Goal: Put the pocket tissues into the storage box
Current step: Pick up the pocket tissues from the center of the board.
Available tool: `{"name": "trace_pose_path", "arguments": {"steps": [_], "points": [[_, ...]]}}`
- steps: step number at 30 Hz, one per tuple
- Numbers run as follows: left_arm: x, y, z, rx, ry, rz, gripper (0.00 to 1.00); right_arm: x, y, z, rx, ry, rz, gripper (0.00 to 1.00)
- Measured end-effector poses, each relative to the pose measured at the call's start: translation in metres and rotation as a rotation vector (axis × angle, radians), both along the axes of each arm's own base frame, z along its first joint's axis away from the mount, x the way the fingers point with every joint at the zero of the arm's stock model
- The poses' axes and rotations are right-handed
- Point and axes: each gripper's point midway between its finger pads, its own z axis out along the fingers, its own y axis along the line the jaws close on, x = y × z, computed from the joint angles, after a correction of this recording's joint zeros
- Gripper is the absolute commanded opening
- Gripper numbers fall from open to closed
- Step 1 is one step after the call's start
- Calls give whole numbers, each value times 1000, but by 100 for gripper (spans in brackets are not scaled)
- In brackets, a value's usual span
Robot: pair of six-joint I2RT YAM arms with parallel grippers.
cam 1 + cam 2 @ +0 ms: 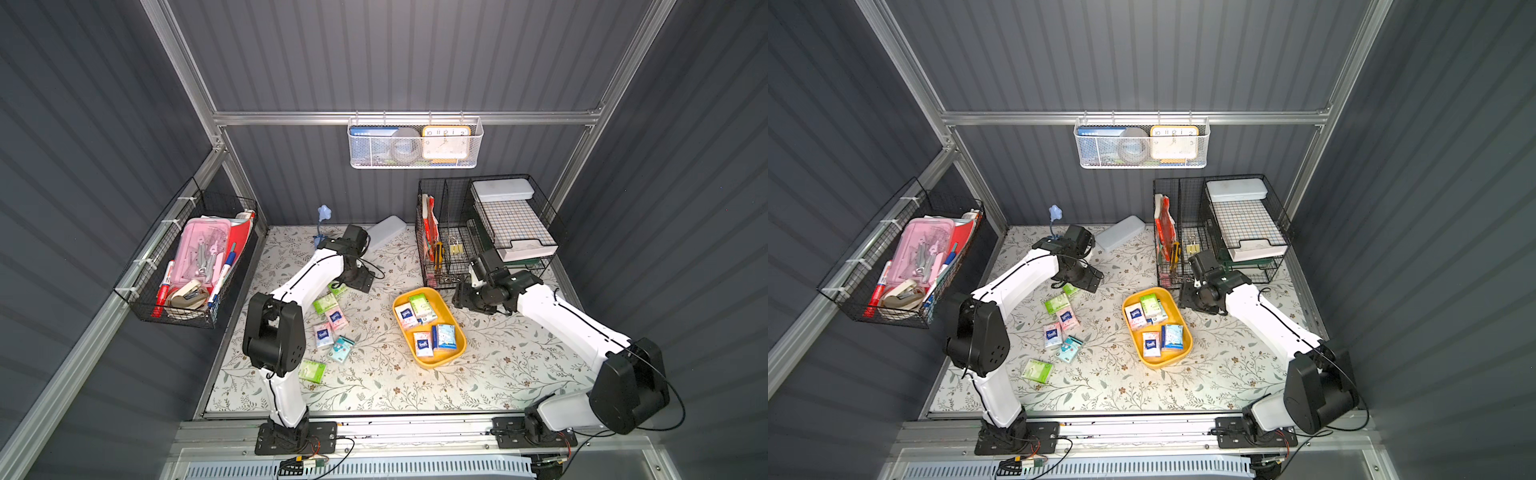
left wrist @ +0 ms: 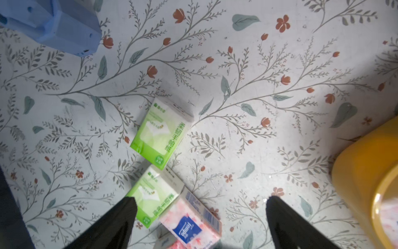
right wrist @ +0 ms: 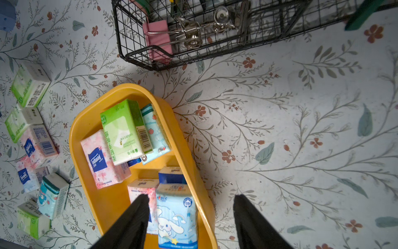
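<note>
Your left fingers (image 2: 120,220) stand wide apart and hold nothing. They hang over the far end of the loose pocket tissues (image 1: 326,303), above a green packet (image 2: 162,132) that lies flat on the desk (image 1: 374,386). A second green one and a pink one touch each other just beside it.

Six packets lie on the desk left of the storage box (image 1: 438,359): three green, two pink and one teal. The yellow box sits mid-desk and carries about six packets. A pink, a green and a teal one are at its far end, and a pink, a dark blue and a pale blue one are at its near end.

Your right fingers (image 3: 133,220) are partly spread and grip nothing. They sit just right of the box, near the black wire basket (image 3: 193,54).
</note>
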Motion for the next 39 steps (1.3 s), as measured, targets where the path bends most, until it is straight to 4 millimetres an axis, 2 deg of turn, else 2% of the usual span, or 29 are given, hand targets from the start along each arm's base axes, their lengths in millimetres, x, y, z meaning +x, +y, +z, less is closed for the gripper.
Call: {"name": "trace_pose_path", "arguments": {"steps": [5,11,23,31,34,39], "points": [[18,15,-13,-55,30,-53,95,1,0,2,-6,4,7,67],[40,41,-27,-57,28,-55,94,2,1,-4,-22,31,14,67],[39,43,-77,-27,122,-108,91,12,5,-11,-42,64,27,67],[56,52,-88,-19,121,-101,87,11,4,-14,-57,86,29,66],[57,52,-93,-18,128,-101,83,14,6,-14,-57,87,31,66],[57,51,-95,-22,132,-101,67,17,8,-13,-57,84,32,66]]}}
